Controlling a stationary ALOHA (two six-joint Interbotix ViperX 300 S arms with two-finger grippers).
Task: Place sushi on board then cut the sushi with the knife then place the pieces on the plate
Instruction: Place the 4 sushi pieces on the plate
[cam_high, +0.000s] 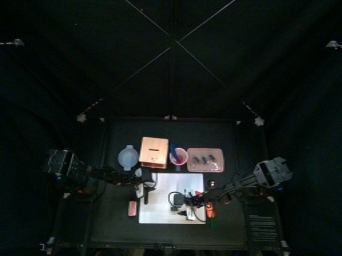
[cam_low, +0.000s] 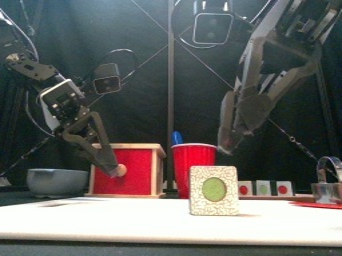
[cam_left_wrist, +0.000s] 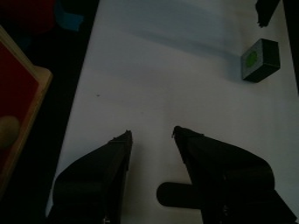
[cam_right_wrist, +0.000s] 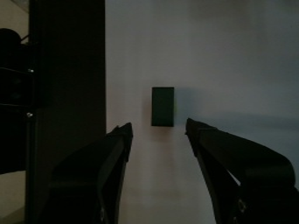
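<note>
One sushi piece (cam_low: 213, 190) stands upright on the white cutting board (cam_high: 163, 214), its round green centre facing the counter's front edge. From the front it is the only thing on the board and touches neither tool.

The right tool (cam_right_wrist: 158, 124) hangs above the board with its jaws spread. In the right wrist view the piece (cam_right_wrist: 163, 106) lies just beyond the fingertips, in line with the gap between them. From the front this tool (cam_low: 227, 145) hangs over the piece at about its 12 o'clock, well clear of it.

The left tool (cam_left_wrist: 152, 133) is also open and holds nothing. It is low over the board's left part, and the piece (cam_left_wrist: 258, 59) is well apart from it. In the front view its tip (cam_low: 118, 170) shows in front of the red drawer face of the wooden box (cam_low: 128, 168).

Seen from the board's middle in the top view, these things stand in a row behind the board:
- the blue-grey bowl (cam_high: 130, 157) at about 10 o'clock
- the wooden box at 11 o'clock
- the red cup (cam_low: 194, 160) at 12 o'clock, with a blue knife (cam_low: 177, 137) poking out
- the pink tray (cam_high: 194, 168) at 1 o'clock, with several sushi pieces (cam_low: 267, 187) on it

A small red thing (cam_high: 132, 208) lies on the counter just off the board's left edge, at about 8 o'clock. It is too small to identify.
</note>
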